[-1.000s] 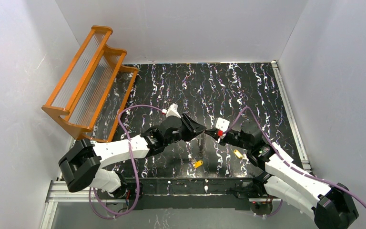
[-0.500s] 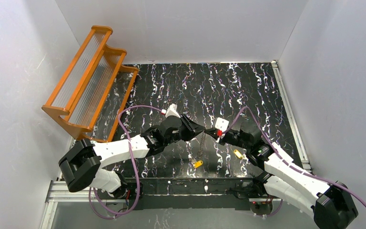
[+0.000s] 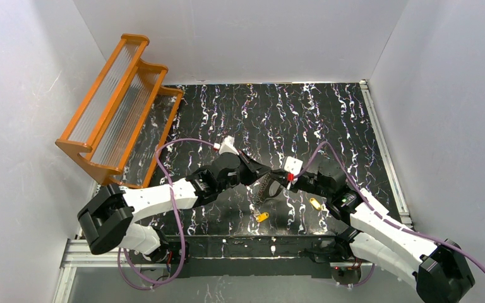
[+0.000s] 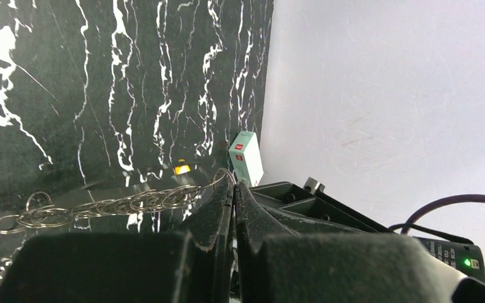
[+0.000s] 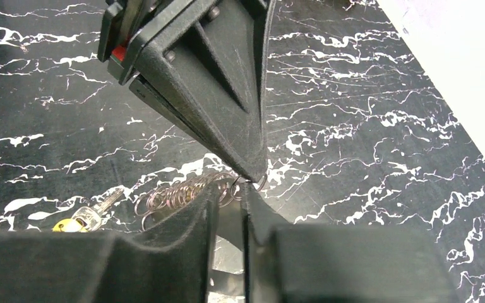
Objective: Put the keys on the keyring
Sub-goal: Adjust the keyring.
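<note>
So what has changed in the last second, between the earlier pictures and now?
The left fingers closed on one end of the keyring chain, and the right fingers opened a little there. The chain, which hung straight down, now slants toward the left arm. Both keys on the table and the orange rack stayed where they were.

Top cam: high behind the bases, looks down on the whole table (image 3: 328, 113). Wrist cams ride close behind left gripper (image 4: 233, 186) and right gripper (image 5: 230, 192), facing each other, sharing the keyring chain (image 4: 120, 205).
</note>
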`<state>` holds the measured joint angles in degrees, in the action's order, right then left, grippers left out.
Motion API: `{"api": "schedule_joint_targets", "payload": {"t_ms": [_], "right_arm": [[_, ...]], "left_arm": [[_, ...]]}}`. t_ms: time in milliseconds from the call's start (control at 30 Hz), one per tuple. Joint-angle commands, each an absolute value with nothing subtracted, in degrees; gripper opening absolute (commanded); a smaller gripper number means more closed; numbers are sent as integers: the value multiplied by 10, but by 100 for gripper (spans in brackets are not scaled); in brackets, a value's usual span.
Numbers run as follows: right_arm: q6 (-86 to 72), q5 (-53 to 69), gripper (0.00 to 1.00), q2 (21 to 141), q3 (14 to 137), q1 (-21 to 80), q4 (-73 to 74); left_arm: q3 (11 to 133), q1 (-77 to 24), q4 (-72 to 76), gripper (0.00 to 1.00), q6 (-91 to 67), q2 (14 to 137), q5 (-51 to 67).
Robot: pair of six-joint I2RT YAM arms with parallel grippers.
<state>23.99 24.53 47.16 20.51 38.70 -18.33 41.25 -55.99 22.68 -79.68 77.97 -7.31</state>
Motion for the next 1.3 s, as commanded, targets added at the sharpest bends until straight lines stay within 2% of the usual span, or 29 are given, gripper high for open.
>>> {"api": "schedule_joint_targets", "payload": {"t_ms": [0, 67, 200, 367, 500, 733, 867, 1100, 1267], "right_arm": [[232, 239, 33, 462, 217, 389, -221], [228, 229, 45, 456, 214, 389, -225], [225, 214, 57, 446, 211, 389, -231], [225, 208, 61, 439, 214, 389, -234], [225, 208, 63, 434, 213, 390, -246], [223, 245, 64, 437, 217, 390, -247], [229, 286, 61, 437, 210, 390, -253], [230, 380, 52, 446, 192, 389, -294], [228, 424, 47, 473, 193, 390, -317]], "left_arm": [[432, -558, 193, 0, -744, 756, -103], [458, -554, 151, 0, -694, 757, -115], [511, -546, 72, 0, -554, 754, -140], [558, -543, 10, 0, -375, 741, -157], [588, -542, -32, 0, -241, 726, -125], [580, -542, -57, 0, -30, 696, -3], [542, -543, -45, 0, 75, 678, 89], [430, -542, 97, 0, 100, 621, 148], [406, -542, 130, 0, 101, 618, 173]]}}
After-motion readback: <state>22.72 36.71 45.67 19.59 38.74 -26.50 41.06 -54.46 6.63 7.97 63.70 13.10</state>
